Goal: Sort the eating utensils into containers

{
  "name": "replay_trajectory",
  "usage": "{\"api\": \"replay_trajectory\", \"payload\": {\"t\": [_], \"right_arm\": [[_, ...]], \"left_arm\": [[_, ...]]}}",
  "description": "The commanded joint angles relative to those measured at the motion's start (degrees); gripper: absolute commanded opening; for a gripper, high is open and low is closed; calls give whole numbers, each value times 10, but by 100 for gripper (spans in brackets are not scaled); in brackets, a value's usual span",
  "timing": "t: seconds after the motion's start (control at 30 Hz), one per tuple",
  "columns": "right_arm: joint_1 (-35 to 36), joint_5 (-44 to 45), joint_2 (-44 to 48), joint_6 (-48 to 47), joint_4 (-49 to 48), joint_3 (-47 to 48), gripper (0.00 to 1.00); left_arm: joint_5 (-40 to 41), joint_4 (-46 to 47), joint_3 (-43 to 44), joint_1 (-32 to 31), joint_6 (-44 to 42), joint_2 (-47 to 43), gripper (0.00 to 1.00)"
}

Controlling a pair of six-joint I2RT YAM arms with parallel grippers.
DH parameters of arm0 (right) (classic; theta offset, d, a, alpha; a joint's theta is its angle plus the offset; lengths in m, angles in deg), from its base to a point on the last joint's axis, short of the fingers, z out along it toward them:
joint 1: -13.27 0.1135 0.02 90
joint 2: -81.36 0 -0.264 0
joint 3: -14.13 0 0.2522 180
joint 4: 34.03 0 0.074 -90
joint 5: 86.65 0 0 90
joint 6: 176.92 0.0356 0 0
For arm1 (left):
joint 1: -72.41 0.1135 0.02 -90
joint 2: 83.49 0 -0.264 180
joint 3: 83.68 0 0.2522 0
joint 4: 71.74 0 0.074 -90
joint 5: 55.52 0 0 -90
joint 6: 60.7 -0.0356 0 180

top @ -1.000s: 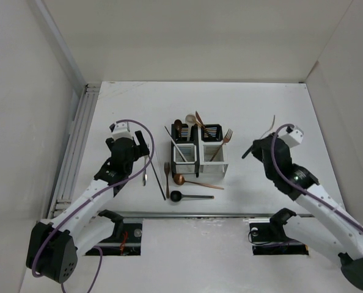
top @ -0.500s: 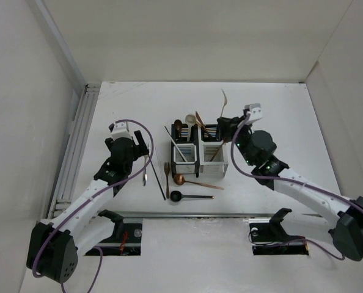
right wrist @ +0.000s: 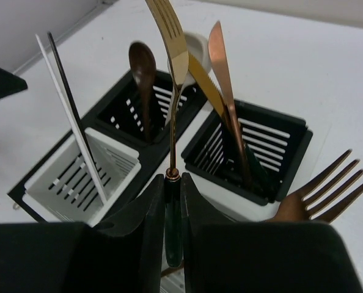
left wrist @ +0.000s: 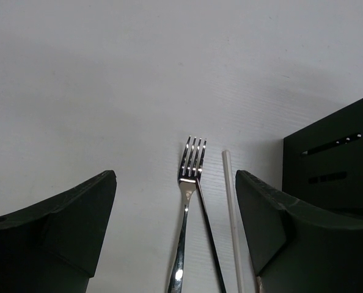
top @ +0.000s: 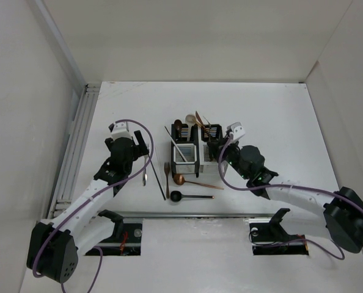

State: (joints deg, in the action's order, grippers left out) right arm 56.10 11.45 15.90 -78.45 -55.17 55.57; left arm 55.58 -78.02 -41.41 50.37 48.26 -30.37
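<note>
My right gripper (right wrist: 172,178) is shut on the dark handle of a gold fork (right wrist: 171,36), held tines-up over the containers (right wrist: 249,146); it is over the right part of the block in the top view (top: 217,148). The back black compartments hold a brown spoon (right wrist: 143,67) and a copper knife (right wrist: 221,73). A white compartment (right wrist: 84,177) holds a white and a black chopstick. A copper fork (right wrist: 322,189) leans at the right. My left gripper (left wrist: 175,177) is open above a silver fork (left wrist: 190,183) lying on the table, next to a black and a white chopstick (left wrist: 230,201).
On the table in front of the containers (top: 197,149) lie a copper fork (top: 167,174), a copper spoon (top: 190,180), a black spoon (top: 187,196) and a black chopstick (top: 159,180). White walls stand on three sides, with a rail along the left edge.
My right arm swung left from the right side of the table to the containers, carrying the gold fork and lowering it. My left arm has not moved.
</note>
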Motion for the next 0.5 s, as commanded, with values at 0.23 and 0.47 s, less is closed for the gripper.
{"api": "replay_trajectory", "payload": {"t": [0.23,0.47], "right_arm": [[5,12,-67,8,-137,-22,0],[5,2,-91,36,-150,-46,16]], "left_arm": [[3,14,13,2,-3,2,77],[10,9,13,2,-9,2,77]]}}
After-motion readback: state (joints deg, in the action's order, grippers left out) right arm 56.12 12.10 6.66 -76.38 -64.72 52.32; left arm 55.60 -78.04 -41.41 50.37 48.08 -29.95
